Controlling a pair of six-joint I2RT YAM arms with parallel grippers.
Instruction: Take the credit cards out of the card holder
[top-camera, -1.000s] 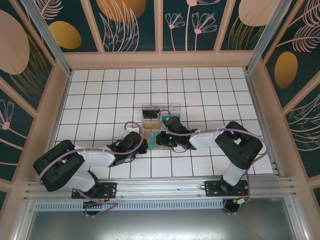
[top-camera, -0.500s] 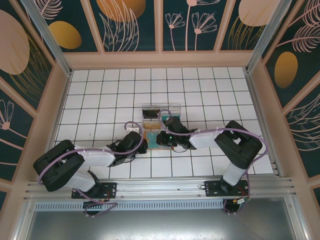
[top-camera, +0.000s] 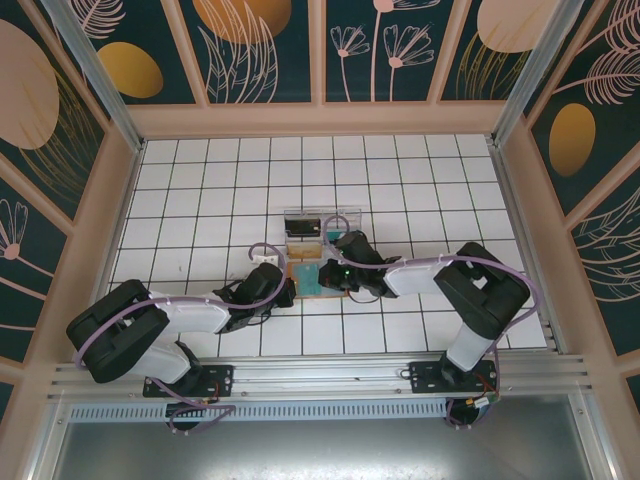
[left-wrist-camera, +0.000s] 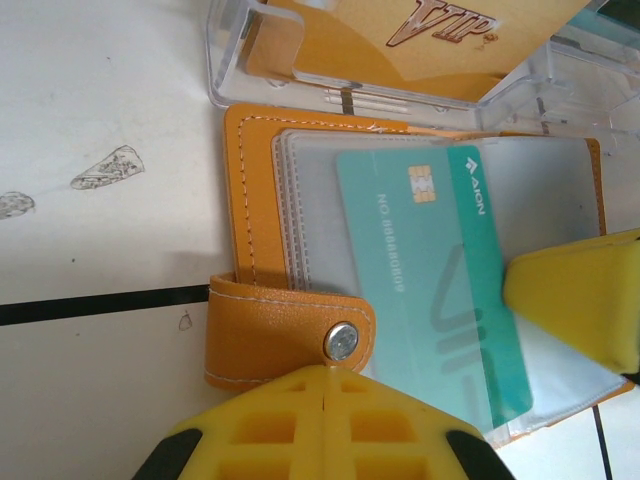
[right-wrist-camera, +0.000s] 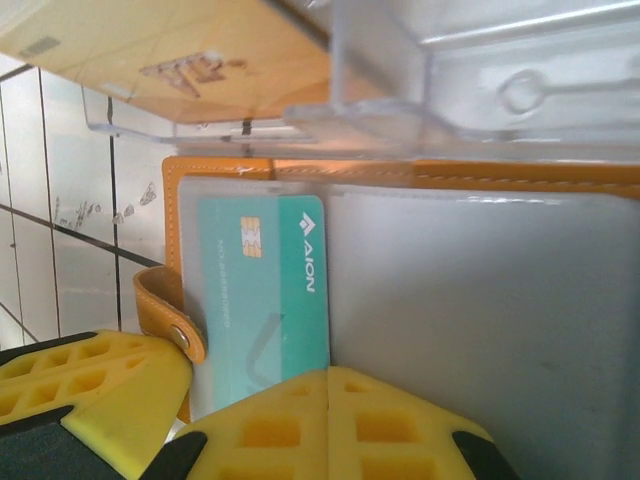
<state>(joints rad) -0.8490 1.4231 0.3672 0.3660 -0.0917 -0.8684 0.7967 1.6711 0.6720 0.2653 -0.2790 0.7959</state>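
The tan-orange card holder (top-camera: 297, 268) (left-wrist-camera: 250, 200) (right-wrist-camera: 500, 173) lies open on the white tiles, its pale sleeves up. A teal credit card (left-wrist-camera: 420, 260) (right-wrist-camera: 270, 290) (top-camera: 310, 284) lies partly out of a sleeve, slightly askew. My left gripper (left-wrist-camera: 330, 372) (top-camera: 288, 291) is shut, with its tips against the holder's snap strap (left-wrist-camera: 280, 330). Shut too, my right gripper (right-wrist-camera: 328, 375) (top-camera: 330, 276) rests its tips on the teal card's long edge; one of its fingers (left-wrist-camera: 580, 300) covers that edge. Nothing sits between either pair of jaws.
A clear compartmented plastic tray (top-camera: 345, 215) (left-wrist-camera: 540, 95) (right-wrist-camera: 480, 90) stands directly behind the holder, touching it. A gold VIP card (left-wrist-camera: 400, 40) (right-wrist-camera: 150, 60) lies in it. White tiles spread all round, with wooden walls at the edges.
The right jaws have closed and the right gripper has shifted slightly right, leaving more of the teal card uncovered. The left arm has stayed put.
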